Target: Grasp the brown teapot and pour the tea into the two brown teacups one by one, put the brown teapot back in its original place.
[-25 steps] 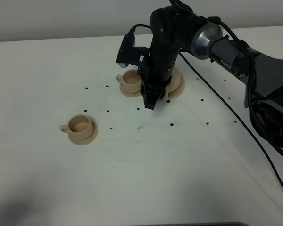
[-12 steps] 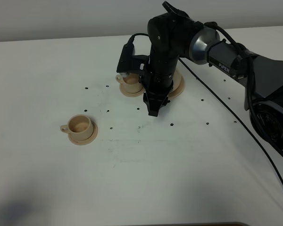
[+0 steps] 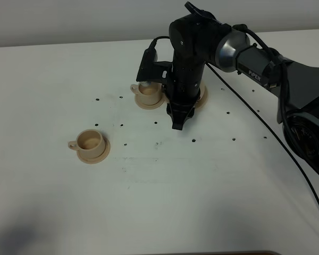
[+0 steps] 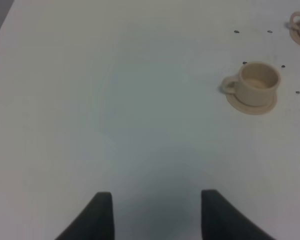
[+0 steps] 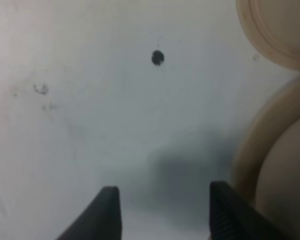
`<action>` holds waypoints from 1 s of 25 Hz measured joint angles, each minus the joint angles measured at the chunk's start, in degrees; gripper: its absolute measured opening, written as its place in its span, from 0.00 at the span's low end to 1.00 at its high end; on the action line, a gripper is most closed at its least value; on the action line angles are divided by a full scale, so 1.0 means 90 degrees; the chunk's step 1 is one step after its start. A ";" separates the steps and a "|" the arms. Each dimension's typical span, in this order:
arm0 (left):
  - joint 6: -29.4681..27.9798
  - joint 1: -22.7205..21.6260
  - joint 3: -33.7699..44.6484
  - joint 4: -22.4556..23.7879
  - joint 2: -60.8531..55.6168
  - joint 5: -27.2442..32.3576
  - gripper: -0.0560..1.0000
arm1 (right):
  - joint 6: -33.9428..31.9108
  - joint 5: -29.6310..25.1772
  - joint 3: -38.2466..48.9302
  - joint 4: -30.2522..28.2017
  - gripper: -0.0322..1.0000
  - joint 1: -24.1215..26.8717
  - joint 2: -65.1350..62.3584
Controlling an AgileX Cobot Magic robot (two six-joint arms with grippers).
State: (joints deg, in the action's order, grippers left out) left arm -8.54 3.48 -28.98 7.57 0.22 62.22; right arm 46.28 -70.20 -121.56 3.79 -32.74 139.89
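Well, the white table [image 3: 53, 69] spreads wide beneath me, and my right arm [image 3: 244, 58] reaches over its far side. Just beside my right gripper [image 3: 178, 123], which points down with fingers spread and nothing between them, sits the brown teapot [image 5: 285, 200] on its wide saucer [image 5: 247, 145]. The far teacup [image 3: 149, 93] stands near that saucer; the near teacup [image 3: 90, 141] sits well apart. My left gripper [image 4: 157, 215] hangs unclenched, holding nothing.
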 joint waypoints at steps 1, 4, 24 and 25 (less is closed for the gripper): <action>0.0000 0.0000 0.0000 0.0000 0.0000 0.0000 0.46 | -0.0047 0.0000 0.0013 -0.0050 0.41 0.0000 0.0000; 0.0000 0.0000 0.0000 0.0000 0.0000 0.0000 0.46 | -0.0105 0.0000 0.0060 -0.0164 0.41 0.0042 0.0000; 0.0000 0.0000 0.0000 0.0000 0.0000 0.0000 0.46 | -0.0400 -0.0064 0.0089 -0.0095 0.41 0.0273 -0.0012; 0.0000 0.0000 0.0000 0.0000 0.0000 0.0000 0.46 | -0.0458 -0.0064 0.0089 -0.0062 0.41 0.0273 -0.0012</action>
State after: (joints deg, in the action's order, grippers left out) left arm -8.54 3.48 -28.98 7.57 0.22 62.22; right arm 42.16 -70.77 -120.76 3.23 -30.28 139.79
